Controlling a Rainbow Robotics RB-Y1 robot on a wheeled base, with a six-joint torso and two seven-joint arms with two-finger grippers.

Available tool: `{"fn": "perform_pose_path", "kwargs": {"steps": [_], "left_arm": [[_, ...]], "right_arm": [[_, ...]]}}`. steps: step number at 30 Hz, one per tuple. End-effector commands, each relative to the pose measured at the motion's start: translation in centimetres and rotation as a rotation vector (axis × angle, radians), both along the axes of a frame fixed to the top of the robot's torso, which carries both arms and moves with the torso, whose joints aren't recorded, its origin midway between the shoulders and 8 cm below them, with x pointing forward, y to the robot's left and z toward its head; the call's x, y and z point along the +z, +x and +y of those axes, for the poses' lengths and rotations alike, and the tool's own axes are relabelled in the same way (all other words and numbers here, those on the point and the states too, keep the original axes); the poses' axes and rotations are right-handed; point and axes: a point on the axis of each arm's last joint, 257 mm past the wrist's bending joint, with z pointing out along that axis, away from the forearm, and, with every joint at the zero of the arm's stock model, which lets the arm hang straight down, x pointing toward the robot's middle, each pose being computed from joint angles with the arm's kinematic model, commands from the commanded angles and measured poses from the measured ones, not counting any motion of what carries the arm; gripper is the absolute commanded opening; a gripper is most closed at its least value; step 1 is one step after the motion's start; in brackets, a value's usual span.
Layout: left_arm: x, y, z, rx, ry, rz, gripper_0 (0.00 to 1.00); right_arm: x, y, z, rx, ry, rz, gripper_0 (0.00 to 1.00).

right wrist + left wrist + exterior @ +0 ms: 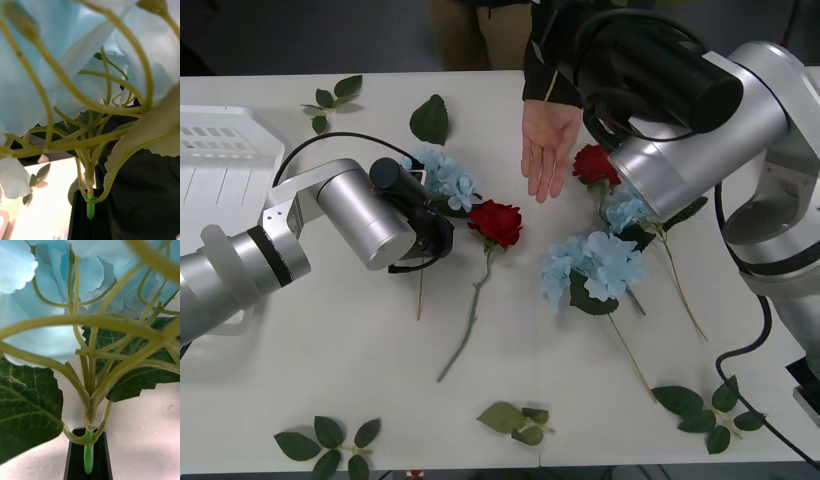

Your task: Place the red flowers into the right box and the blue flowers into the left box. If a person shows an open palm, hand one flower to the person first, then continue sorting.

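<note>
While a person's open palm (547, 148) hangs over the far middle of the table (330, 370), both grippers hold blue flowers. The left gripper (88, 455) has its black fingers pressed together on the green stem of a blue flower (442, 177), whose head fans out just beyond the fingertips, down at the table near the left box (220, 160). The right gripper (90, 213) pinches another blue flower (627, 212) the same way, stem caught between its fingers just below the head, head spreading out past them, close to the palm. Two more blue flowers (592, 268) and two red flowers (496, 221) (594, 164) lie on the table between the arms.
</note>
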Motion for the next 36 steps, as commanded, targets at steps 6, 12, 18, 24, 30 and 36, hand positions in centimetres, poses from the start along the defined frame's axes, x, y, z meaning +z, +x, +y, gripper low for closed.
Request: {"fn": "perform_pose_path", "kwargs": {"steps": [6, 12, 18, 24, 30, 36], "left_arm": [[-0.4, -0.09, -0.15, -0.032, 0.03, -0.005, 0.0], [-0.35, -0.06, -0.15, -0.031, 0.029, -0.006, 0.0], [-0.37, -0.08, -0.12, -0.03, 0.03, -0.005, 0.0], [-0.34, -0.03, -0.13, -0.031, 0.03, -0.007, 0.0], [-0.39, -0.07, -0.13, -0.032, 0.031, -0.006, 0.0], [-0.38, -0.05, -0.11, -0.032, 0.032, -0.008, 0.0]], "right_arm": [[3.3, 0.01, 2.35, 0.034, 0.054, -0.053, 0.0], [3.26, 0.1, 2.18, 0.03, 0.061, -0.05, 0.0], [3.28, 0.17, 1.94, 0.024, 0.063, -0.05, 0.0], [3.32, 0.19, 1.89, 0.022, 0.067, -0.051, 0.0], [3.29, 0.2, 1.86, 0.021, 0.07, -0.049, 0.0], [3.25, 0.2, 1.84, 0.02, 0.072, -0.047, 0.0]]}}
